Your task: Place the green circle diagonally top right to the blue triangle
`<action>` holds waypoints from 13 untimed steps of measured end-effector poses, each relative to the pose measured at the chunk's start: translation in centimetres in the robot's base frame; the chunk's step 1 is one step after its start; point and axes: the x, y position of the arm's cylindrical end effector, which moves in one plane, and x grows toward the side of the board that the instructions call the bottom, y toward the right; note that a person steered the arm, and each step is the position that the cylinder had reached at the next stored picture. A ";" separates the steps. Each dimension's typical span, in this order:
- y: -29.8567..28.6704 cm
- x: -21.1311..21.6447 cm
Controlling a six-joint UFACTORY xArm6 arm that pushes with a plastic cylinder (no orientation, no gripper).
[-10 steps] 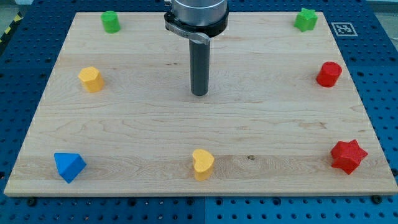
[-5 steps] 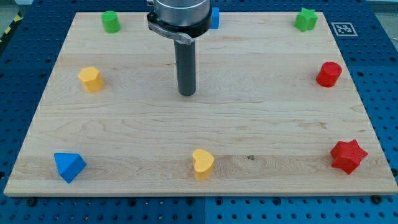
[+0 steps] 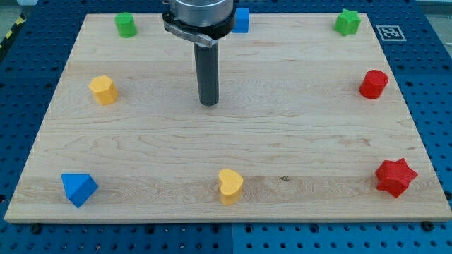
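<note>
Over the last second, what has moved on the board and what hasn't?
Only my tip moved: it slid toward the view's left across bare wood, touching no block. That uncovered the blue block at the view's top edge. The green circle, blue triangle, both yellow blocks, both red blocks and green star stayed put.

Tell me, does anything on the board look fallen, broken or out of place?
Nothing stands out. The blocks sit apart near the edges of the board, none damaged. My tip rests on bare wood, touching no block. The green circle is far above the blue triangle.
</note>
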 end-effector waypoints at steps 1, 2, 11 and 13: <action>-2.4 -2.4; -9.6 -4.2; -16.0 -18.9; -9.8 -13.8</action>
